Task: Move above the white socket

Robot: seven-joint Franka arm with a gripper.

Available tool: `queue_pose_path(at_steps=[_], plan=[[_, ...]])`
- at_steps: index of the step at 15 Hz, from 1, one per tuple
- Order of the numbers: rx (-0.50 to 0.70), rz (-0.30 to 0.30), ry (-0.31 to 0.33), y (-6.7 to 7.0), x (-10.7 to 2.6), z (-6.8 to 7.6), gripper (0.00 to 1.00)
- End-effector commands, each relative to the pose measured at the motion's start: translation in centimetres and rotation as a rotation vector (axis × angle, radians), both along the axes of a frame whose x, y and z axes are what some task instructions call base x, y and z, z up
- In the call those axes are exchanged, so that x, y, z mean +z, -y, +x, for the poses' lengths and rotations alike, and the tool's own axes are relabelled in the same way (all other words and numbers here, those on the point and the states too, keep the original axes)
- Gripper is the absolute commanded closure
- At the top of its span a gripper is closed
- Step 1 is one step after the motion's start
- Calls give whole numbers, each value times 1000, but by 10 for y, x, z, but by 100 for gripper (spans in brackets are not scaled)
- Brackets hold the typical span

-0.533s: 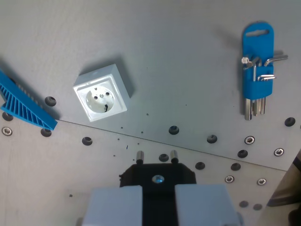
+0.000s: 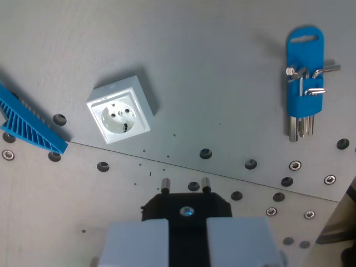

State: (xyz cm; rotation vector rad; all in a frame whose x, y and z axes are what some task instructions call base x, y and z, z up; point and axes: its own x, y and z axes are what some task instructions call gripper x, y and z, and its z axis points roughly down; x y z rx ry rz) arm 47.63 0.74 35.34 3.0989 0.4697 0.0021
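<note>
The white socket [image 2: 120,109] is a square box with a round recess, lying on the grey table in the left middle of the wrist view. My gripper [image 2: 187,240] is at the bottom centre, shut on a black plug [image 2: 186,207] whose two metal pins point up the picture. The plug sits to the wrist view's right of and below the socket, well apart from it.
A blue ribbed plastic part [image 2: 28,125] lies at the left edge. A blue holder with hex keys [image 2: 304,83] lies at the upper right. Rows of screw holes and bolts [image 2: 250,164] run across the lower table plate.
</note>
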Motion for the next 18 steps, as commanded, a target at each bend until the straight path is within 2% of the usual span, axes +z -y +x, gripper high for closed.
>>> queue_pose_path(at_steps=[1,10,18], plan=[[12,0,-1,0,-2,-1,100],[67,2,38,-3,-19,-7,100],[128,0,73,-9,-50,-20,100]])
